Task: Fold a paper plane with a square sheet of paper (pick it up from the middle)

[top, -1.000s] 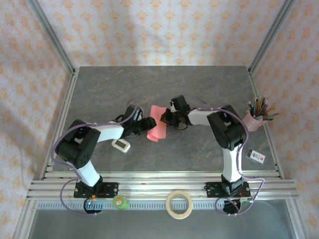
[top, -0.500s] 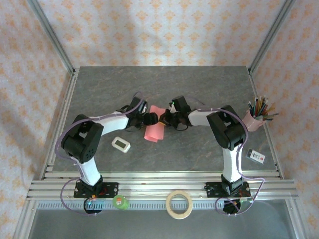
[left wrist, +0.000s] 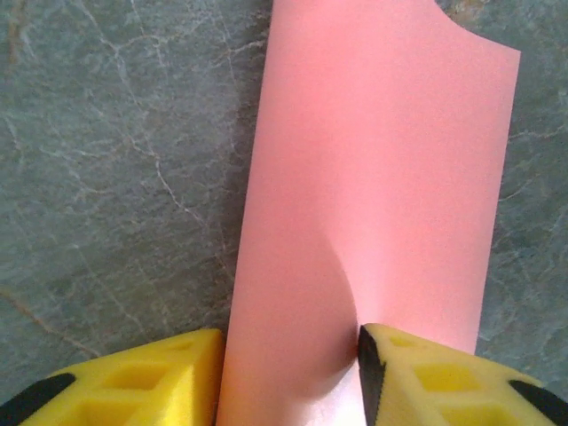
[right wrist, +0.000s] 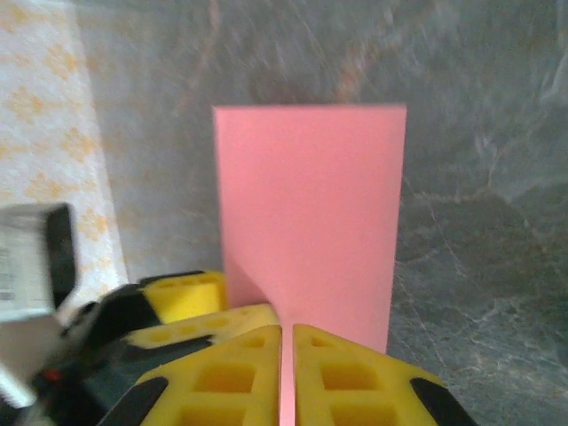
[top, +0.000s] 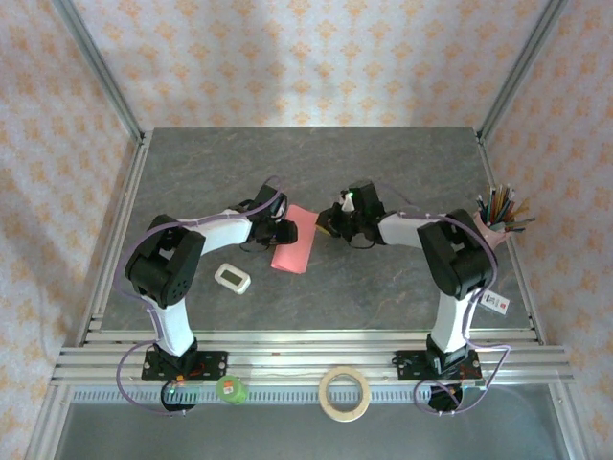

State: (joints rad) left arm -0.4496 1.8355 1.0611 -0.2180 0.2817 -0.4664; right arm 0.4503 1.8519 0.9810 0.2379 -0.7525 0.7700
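Note:
The square sheet of paper [top: 295, 247] is pink-red and folded into a narrow rectangle on the grey table, between my two grippers. My left gripper [top: 285, 233] is at the paper's left long edge. In the left wrist view its jaws [left wrist: 288, 342] stand apart astride the paper [left wrist: 382, 177], and the right fingertip [left wrist: 382, 355] presses a raised bulge in the sheet. My right gripper [top: 328, 226] is at the paper's far right corner. In the right wrist view its jaws [right wrist: 286, 333] are almost together, with pink paper [right wrist: 311, 213] running into the thin slit between them.
A white rounded gadget [top: 232, 278] lies left of the paper. A pink cup of pens [top: 493, 225] stands at the right edge, with a small card [top: 491, 301] in front of it. A tape roll [top: 345, 394] and a green object [top: 231, 388] sit on the near rail.
The left gripper stayed at the paper's left edge. The right arm drew back to the right. The paper now lies lower and flatter between them.

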